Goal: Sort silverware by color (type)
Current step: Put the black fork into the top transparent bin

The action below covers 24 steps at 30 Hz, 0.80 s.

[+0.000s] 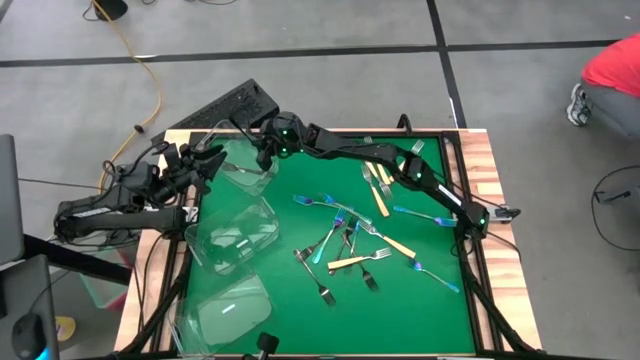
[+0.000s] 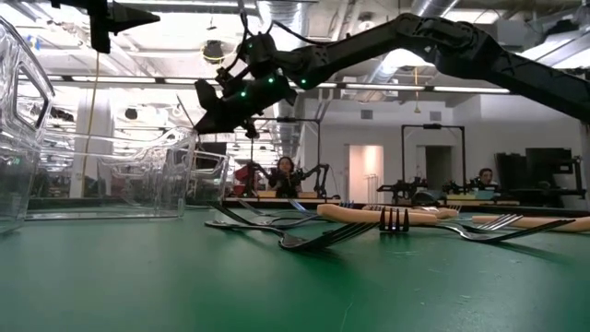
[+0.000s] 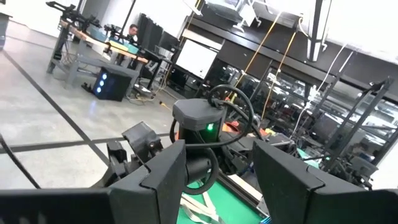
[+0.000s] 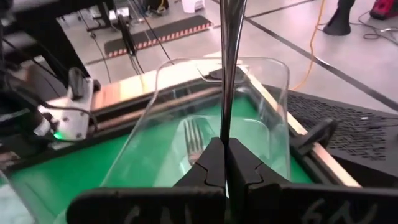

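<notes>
The right hand [image 4: 225, 163], pinched shut on a dark metal fork [image 4: 229, 68], hangs over a clear tub [image 4: 273, 118] already holding one fork [image 4: 194, 140]. Remaining forks [image 1: 355, 245] litter the green worktop [image 1: 420, 310].

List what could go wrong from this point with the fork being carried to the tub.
1. The right gripper is shut on a dark fork by a thin section, standing upright; it could swivel or slip.
2. Released from above the far clear tub, it may bounce off the rim.
3. The left gripper waits close beside that tub; the arms could collide.
</notes>
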{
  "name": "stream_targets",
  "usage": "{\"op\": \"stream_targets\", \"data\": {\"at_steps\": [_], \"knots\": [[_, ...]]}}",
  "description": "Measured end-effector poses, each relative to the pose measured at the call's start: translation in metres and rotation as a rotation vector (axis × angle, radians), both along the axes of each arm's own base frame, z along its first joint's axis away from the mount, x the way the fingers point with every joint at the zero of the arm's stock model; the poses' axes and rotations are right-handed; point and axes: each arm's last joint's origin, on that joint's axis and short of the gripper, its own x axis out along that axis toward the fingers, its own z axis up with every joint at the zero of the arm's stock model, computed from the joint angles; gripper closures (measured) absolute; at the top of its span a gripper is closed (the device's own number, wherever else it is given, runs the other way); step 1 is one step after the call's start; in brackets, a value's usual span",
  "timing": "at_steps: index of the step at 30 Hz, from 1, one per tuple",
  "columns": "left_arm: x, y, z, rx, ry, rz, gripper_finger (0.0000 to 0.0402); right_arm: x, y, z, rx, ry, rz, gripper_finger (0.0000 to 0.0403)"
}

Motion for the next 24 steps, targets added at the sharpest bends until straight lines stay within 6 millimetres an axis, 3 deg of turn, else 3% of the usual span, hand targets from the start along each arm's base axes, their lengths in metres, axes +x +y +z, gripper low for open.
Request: {"op": "stream_targets", "data": {"at_steps": [24], "knots": [[0.0, 0.0001, 0.0, 0.0, 0.0, 0.003, 0.023, -0.0004, 0.0027, -0.0032, -0.033, 0.048, 0.014, 0.0359]]}}
